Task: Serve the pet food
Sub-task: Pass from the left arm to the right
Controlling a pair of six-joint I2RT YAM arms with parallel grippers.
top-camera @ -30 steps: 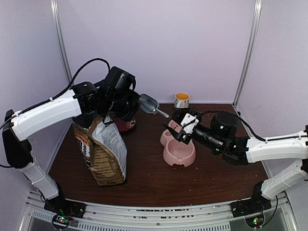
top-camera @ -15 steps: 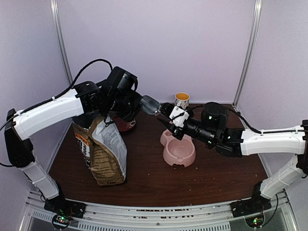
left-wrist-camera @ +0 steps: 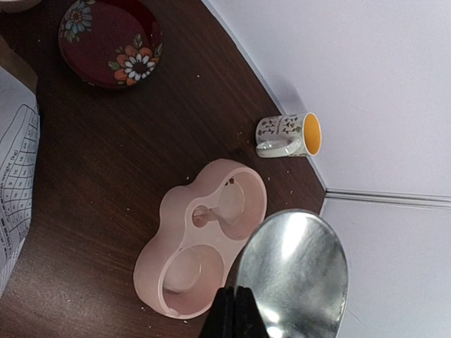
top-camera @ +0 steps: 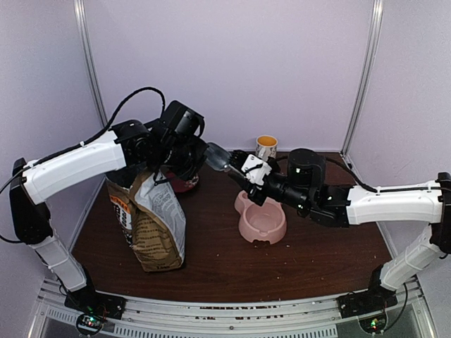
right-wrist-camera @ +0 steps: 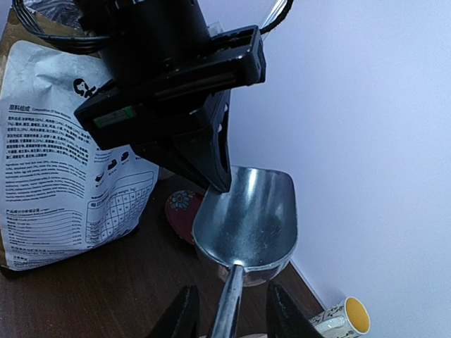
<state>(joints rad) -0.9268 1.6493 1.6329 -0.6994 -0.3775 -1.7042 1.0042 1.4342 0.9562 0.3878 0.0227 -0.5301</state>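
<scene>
My left gripper (top-camera: 204,152) is shut on the rim of an empty metal scoop (top-camera: 217,156) and holds it above the table's back. In the left wrist view its black fingers (left-wrist-camera: 236,313) pinch the scoop (left-wrist-camera: 296,271). My right gripper (top-camera: 239,169) is open, with the scoop's handle (right-wrist-camera: 229,303) between its fingers (right-wrist-camera: 182,313); they do not press on it. The scoop bowl (right-wrist-camera: 250,211) is bare. The tan pet food bag (top-camera: 148,218) stands open at the left. No kibble shows. The pink double bowl (top-camera: 261,220) lies empty at the middle.
A red flowered saucer (left-wrist-camera: 109,42) sits behind the bag, under my left arm. A patterned mug with a yellow inside (top-camera: 266,146) stands at the back wall. Crumbs dot the brown table (top-camera: 225,260). Walls close in on three sides.
My right gripper has moved left to the scoop's handle. My left gripper has held the scoop nearly still.
</scene>
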